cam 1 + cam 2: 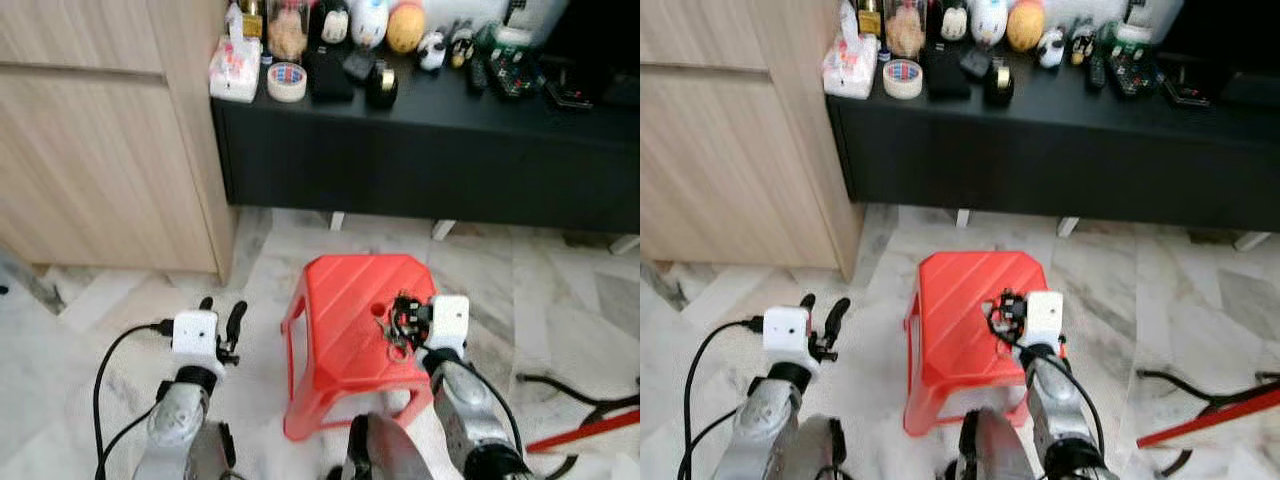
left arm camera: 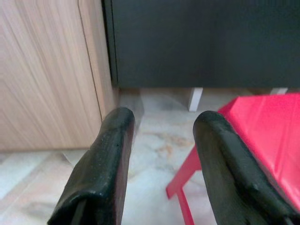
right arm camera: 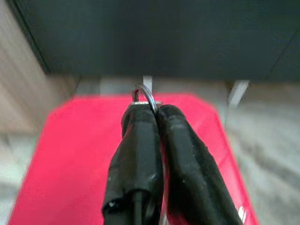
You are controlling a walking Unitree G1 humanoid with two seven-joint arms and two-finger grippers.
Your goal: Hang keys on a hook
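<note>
Your right gripper (image 3: 152, 112) pinches the key ring (image 3: 146, 96) tight over the red stool (image 1: 345, 300), lower centre. Your left gripper (image 1: 222, 312) hangs spread wide, holding nothing, lower left.

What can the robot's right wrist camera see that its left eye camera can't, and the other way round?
The right wrist view looks along the right gripper from up close: its fingers are pressed together on a thin metal key ring that sticks out past the tips.

The left eye view takes in the wider room: the left gripper open beside the stool, the wooden cabinet, and the roll of tape among the clutter on top of the black cabinet.

Both show the red stool, the black cabinet's front and the marble floor.
</note>
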